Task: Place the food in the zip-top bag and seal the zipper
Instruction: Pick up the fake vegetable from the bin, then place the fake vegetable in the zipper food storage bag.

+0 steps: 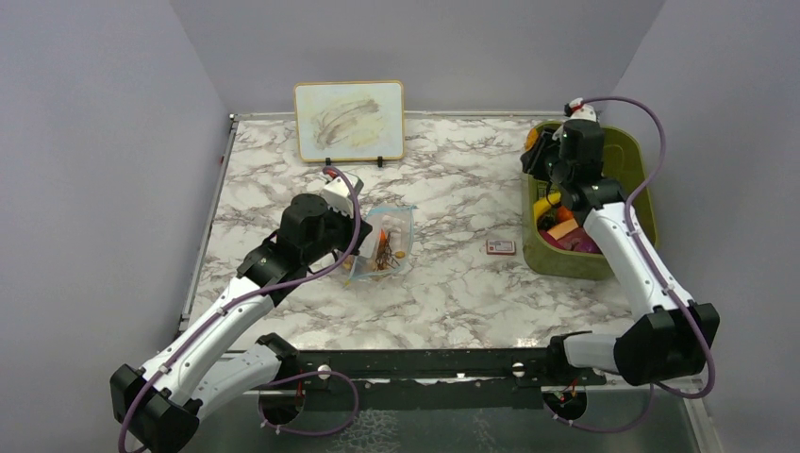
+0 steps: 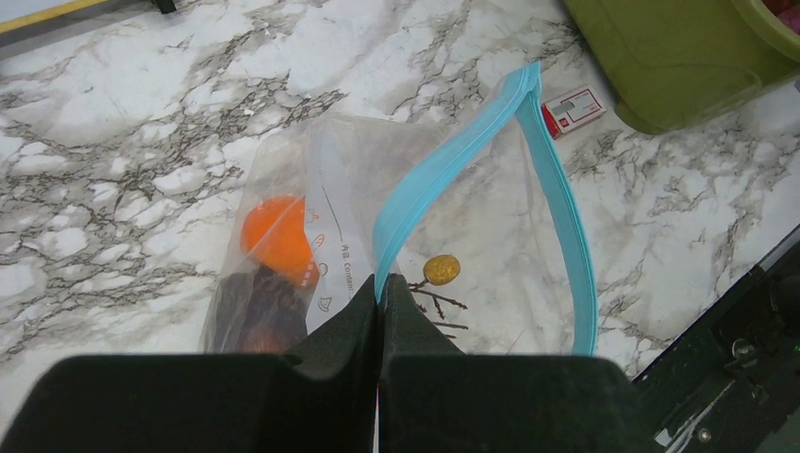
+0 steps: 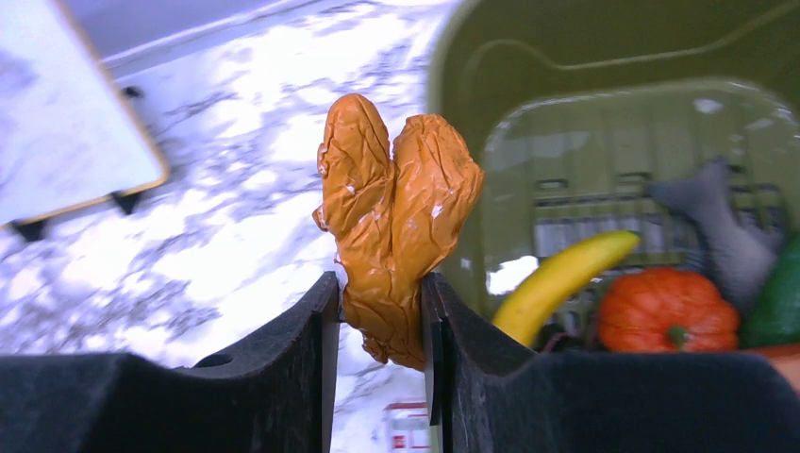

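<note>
Above: pinches zip-top bag (image 1: 389, 242) with left claw (image 1: 362, 236); holds right claw (image 1: 540, 156) over olive bin (image 1: 630, 151). Left wrist: clamps shut on light-blue zipper (image 2: 451, 162), clear bag spreading ahead. Right wrist: grips wrinkled orange-brown food piece (image 3: 396, 198), banana (image 3: 557, 279) rightward.

Greyish walls (image 1: 94, 142), marble-pattern table (image 1: 453, 283).

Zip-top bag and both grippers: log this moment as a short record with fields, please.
bag: clear soft plastic zip-top bag, lying on the marble-pattern table, mouth open
zipper: light-blue strip, unsealed
in bag: orange round piece, small yellow-brown round piece
left gripper: shut on the light-blue strip
right gripper: shut on a crinkled orange-brown food piece, at the edge of the olive-green plastic bin
in bin: yellow banana, orange pumpkin
</note>
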Controlling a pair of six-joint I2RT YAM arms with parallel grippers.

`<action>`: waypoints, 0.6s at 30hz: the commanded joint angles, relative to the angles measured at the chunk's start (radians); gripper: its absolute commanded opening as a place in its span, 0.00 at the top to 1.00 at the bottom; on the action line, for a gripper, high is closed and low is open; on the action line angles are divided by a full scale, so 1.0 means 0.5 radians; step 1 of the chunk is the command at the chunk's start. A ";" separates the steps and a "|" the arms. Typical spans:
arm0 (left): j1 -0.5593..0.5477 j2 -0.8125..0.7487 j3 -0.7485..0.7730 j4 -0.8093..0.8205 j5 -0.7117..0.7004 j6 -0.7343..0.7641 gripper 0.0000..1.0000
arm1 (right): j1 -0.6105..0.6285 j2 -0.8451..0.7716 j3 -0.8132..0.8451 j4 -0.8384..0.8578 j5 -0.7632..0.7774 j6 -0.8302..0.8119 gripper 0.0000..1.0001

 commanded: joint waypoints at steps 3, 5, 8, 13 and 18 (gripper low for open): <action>-0.001 0.089 0.148 0.019 -0.031 -0.097 1.00 | 0.400 -0.170 0.001 -0.038 -0.137 0.121 0.86; -0.001 0.130 0.205 -0.018 -0.051 -0.112 1.00 | 0.541 -0.197 -0.021 -0.002 -0.167 0.172 0.86; -0.001 0.181 0.281 -0.044 -0.083 -0.148 1.00 | 0.775 -0.210 -0.053 0.094 -0.207 0.260 0.86; 0.000 0.249 0.366 -0.048 -0.083 -0.204 1.00 | 1.133 -0.185 -0.114 0.305 -0.307 0.435 0.86; -0.001 0.273 0.385 -0.043 -0.067 -0.240 1.00 | 1.348 -0.117 -0.160 0.466 -0.372 0.544 0.86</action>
